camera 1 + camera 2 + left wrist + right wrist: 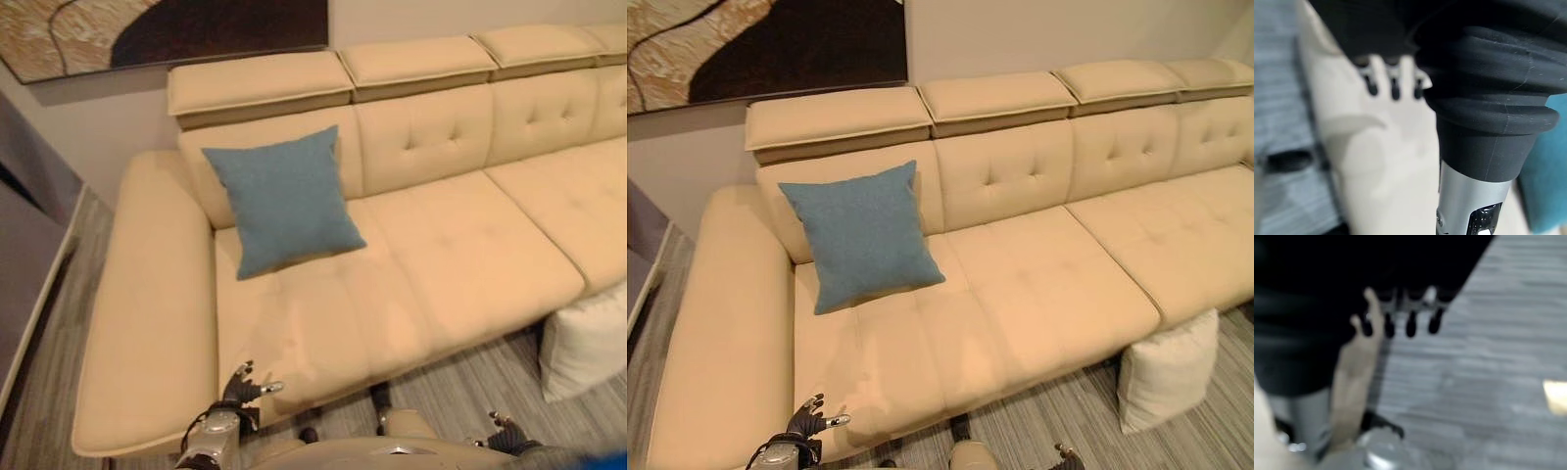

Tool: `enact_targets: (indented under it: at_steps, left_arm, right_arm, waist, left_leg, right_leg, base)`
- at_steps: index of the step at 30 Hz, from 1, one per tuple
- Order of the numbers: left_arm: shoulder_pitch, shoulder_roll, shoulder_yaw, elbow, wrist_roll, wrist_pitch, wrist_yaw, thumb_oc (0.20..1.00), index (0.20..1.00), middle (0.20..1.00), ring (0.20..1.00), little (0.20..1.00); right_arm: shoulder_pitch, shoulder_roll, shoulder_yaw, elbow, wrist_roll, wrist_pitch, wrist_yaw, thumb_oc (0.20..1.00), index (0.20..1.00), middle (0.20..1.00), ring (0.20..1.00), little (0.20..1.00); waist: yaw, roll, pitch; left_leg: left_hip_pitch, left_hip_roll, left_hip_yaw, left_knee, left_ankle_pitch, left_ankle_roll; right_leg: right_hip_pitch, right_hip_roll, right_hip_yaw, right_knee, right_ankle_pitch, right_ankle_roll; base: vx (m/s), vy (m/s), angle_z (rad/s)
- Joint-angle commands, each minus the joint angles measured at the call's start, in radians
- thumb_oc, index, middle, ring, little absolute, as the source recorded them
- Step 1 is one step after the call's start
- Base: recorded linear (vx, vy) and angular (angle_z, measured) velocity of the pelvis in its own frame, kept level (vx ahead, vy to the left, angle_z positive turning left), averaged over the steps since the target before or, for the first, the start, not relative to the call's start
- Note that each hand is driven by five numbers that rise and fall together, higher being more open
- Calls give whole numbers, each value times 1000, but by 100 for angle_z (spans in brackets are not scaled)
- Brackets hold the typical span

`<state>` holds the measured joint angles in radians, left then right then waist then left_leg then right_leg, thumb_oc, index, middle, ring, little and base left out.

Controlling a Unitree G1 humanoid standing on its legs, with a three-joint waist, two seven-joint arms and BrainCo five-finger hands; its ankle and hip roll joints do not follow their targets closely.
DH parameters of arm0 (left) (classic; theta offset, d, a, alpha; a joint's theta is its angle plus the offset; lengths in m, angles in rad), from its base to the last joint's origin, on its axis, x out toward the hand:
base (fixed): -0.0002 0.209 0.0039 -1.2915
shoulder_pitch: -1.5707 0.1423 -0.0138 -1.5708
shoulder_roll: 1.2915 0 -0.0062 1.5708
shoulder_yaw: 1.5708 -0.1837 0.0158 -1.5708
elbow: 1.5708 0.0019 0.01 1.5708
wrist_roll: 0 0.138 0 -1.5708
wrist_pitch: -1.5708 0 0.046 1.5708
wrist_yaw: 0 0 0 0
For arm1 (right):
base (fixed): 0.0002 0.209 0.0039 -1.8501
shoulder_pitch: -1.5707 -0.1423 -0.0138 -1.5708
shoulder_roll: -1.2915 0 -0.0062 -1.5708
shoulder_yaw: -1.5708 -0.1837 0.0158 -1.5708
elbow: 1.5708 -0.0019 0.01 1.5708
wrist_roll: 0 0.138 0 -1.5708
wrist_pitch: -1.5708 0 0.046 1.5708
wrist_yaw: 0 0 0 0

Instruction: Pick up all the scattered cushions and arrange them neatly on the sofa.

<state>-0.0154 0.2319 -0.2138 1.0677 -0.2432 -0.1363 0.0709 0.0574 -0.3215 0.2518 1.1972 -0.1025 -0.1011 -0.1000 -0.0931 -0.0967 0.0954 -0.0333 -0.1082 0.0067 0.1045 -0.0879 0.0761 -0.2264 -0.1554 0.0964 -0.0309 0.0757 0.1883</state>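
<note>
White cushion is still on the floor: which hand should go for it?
Right. The white cushion stands on the floor at the sofa's right front, nearer the right hand; the left hand is far across.

Soft, warm, even light on the sofa [441, 255]. Both wrist views are blurry. The head views bend at the edges.

Both hands hang low — left hand [242, 385] and right hand [506, 433] empty, fingers spread wide open.

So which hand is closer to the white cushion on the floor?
Right. The right hand is low beside the white cushion; the left hand is across, near the sofa front.
</note>
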Motion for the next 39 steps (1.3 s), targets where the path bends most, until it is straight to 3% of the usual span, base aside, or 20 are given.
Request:
enact_targets:
  at_steps: [1, 2, 6, 7, 8, 10, 12, 13, 14, 18, 20, 21, 23, 28, 31, 33, 35, 36, 37, 39]
  left_arm:
    - [-13, 42, 31, 9, 68, -10, -3, 1000, 1000, 1000, 1000, 1000]
    - [-14, 42, 31, 9, 68, -10, -3, 1000, 1000, 1000, 1000, 1000]
    - [-4, 44, 35, 41, 84, 0, -17, 1000, 1000, 1000, 1000, 1000]
    - [4, 41, 40, 45, 86, 4, -20, 1000, 1000, 1000, 1000, 1000]
    - [4, 41, 39, 45, 86, 4, -20, 1000, 1000, 1000, 1000, 1000]
    - [7, 38, 52, 52, 83, 7, -16, 1000, 1000, 1000, 1000, 1000]
    - [8, 39, 57, 52, 82, 9, -17, 1000, 1000, 1000, 1000, 1000]
    - [1, 38, 55, 58, 93, 8, -14, 1000, 1000, 1000, 1000, 1000]
    - [-8, 34, 43, 53, 98, 7, -21, 1000, 1000, 1000, 1000, 1000]
    - [-18, 23, 28, 48, 101, 9, -30, 1000, 1000, 1000, 1000, 1000]
    - [-30, 6, -3, 39, 111, 8, -29, 1000, 1000, 1000, 1000, 1000]
    - [-30, 6, -3, 39, 111, 8, -29, 1000, 1000, 1000, 1000, 1000]
    - [-28, -8, -22, 25, 108, 5, -25, 1000, 1000, 1000, 1000, 1000]
    - [-47, -20, -51, 34, 126, 8, -21, 1000, 1000, 1000, 1000, 1000]
    - [-56, -19, -56, 44, 143, 6, -21, 1000, 1000, 1000, 1000, 1000]
    - [-56, -19, -56, 44, 143, 6, -21, 1000, 1000, 1000, 1000, 1000]
    - [-65, -10, -54, 45, 131, 6, -18, 1000, 1000, 1000, 1000, 1000]
    - [-65, -6, -50, 44, 128, 5, -14, 1000, 1000, 1000, 1000, 1000]
    - [-61, -3, -44, 45, 132, 8, -14, 1000, 1000, 1000, 1000, 1000]
    - [-62, 3, -31, 59, 134, 9, -17, 1000, 1000, 1000, 1000, 1000]
  right_arm:
    - [-82, -34, -5, -7, 20, 8, -7, 1000, 1000, 1000, 1000, 1000]
    - [-82, -33, -5, -7, 20, 8, -7, 1000, 1000, 1000, 1000, 1000]
    - [-69, -23, -26, 14, 35, 9, 0, 1000, 1000, 1000, 1000, 1000]
    - [-64, -20, -32, 22, 34, 9, -2, 1000, 1000, 1000, 1000, 1000]
    - [-64, -20, -32, 22, 34, 9, -2, 1000, 1000, 1000, 1000, 1000]
    - [-64, -17, -36, 22, 27, 10, -7, 1000, 1000, 1000, 1000, 1000]
    - [-69, -15, -29, 13, 31, 11, -8, 1000, 1000, 1000, 1000, 1000]
    - [-75, -13, -27, 7, 38, 11, -10, 1000, 1000, 1000, 1000, 1000]
    - [-76, -7, -21, 5, 54, 5, -8, 1000, 1000, 1000, 1000, 1000]
    - [-70, -4, -10, 4, 73, 1, -4, 1000, 1000, 1000, 1000, 1000]
    - [-66, 0, -5, 14, 95, 2, 0, 1000, 1000, 1000, 1000, 1000]
    - [-66, 0, -5, 14, 95, 2, 0, 1000, 1000, 1000, 1000, 1000]
    - [-60, -1, 1, 16, 99, -2, 0, 1000, 1000, 1000, 1000, 1000]
    - [-60, 5, -15, 39, 130, 3, 4, 1000, 1000, 1000, 1000, 1000]
    - [-67, 17, -15, 49, 129, 4, 2, 1000, 1000, 1000, 1000, 1000]
    - [-67, 17, -15, 49, 129, 4, 2, 1000, 1000, 1000, 1000, 1000]
    - [-73, 35, -24, 54, 137, 8, 0, 1000, 1000, 1000, 1000, 1000]
    - [-70, 36, -25, 57, 133, 9, -5, 1000, 1000, 1000, 1000, 1000]
    - [-67, 38, -28, 57, 129, 8, -7, 1000, 1000, 1000, 1000, 1000]
    - [-63, 43, -36, 56, 123, 7, -5, 1000, 1000, 1000, 1000, 1000]
  waist:
    - [39, 42, 53]
    - [38, 41, 52]
    - [56, 61, 42]
    - [72, 68, 23]
    - [73, 68, 27]
    - [108, 77, 12]
    - [119, 58, 3]
    - [120, 50, 0]
    - [101, 33, 0]
    - [88, 24, 11]
    - [103, 23, 33]
    - [101, 22, 30]
    - [121, 20, 40]
    - [100, 27, 32]
    - [96, 31, 37]
    - [97, 31, 37]
    - [109, 35, 51]
    - [131, 42, 59]
    - [142, 49, 57]
    - [137, 47, 49]
  left_leg:
    - [50, 36, -35, -20, 2, -91]
    - [48, 34, -36, -20, 4, -91]
    - [36, 63, 19, -37, 30, -71]
    - [24, 76, 47, -47, 39, -73]
    - [29, 76, 48, -48, 38, -73]
    - [15, 105, 100, -45, 47, -76]
    - [7, 108, 138, -43, 54, -90]
    - [7, 112, 161, -42, 55, -95]
    - [-10, 133, 177, 13, 49, -112]
    - [-10, 159, 186, 57, 44, -125]
    - [-28, 128, 58, 109, 55, -143]
    - [-31, 127, 57, 107, 58, -143]
    - [-32, 63, -89, 108, 40, -143]
    - [-9, 58, -62, 2, 21, -115]
    - [11, 71, 9, -65, 39, -99]
    - [13, 71, 10, -65, 39, -99]
    - [28, 89, 46, -80, 49, -92]
    - [36, 105, 70, -79, 45, -94]
    - [37, 118, 91, -86, 48, -97]
    - [56, 128, 124, -100, 54, -100]
  right_leg:
    - [5, 75, -168, 150, 28, -12]
    - [2, 73, -168, 150, 29, -12]
    - [51, 69, -233, 299, -69, -50]
    - [103, 50, -282, 291, -100, -57]
    - [107, 50, -281, 293, -102, -57]
    - [159, -3, -394, 321, -133, -59]
    - [204, -3, -424, 237, -126, -53]
    - [213, 7, -419, 200, -121, -48]
    - [233, 53, -352, 125, -132, -61]
    - [259, 87, -313, 82, -131, -82]
    - [259, 108, -237, 60, -109, -90]
    - [256, 107, -238, 60, -108, -90]
    - [240, 121, -170, 40, -75, -84]
    - [181, 123, -85, 29, -27, -52]
    - [133, 113, -70, 50, 1, -23]
    - [133, 114, -69, 51, 0, -23]
    - [104, 95, -162, 115, -8, -19]
    - [109, 47, -303, 140, -22, -26]
    - [116, 18, -396, 156, -33, -38]
    - [139, 1, -492, 180, -56, -48]
  base:
    - [-226, 86, -81]
    - [-253, 108, -91]
    - [-176, 46, -69]
    - [-140, -14, -62]
    - [-141, -43, -76]
    - [-144, -69, -88]
    - [-105, -110, -93]
    - [-103, -281, -152]
    - [-90, -305, -138]
    - [-51, -147, -45]
    - [-95, -62, -53]
    - [-95, -18, -58]
    - [-71, -35, -119]
    - [-70, 45, -82]
    - [-76, 106, -105]
    - [-34, 39, -103]
    - [-97, 21, -99]
    - [-115, -17, -13]
    - [-86, -32, -50]
    - [-49, -77, -133]
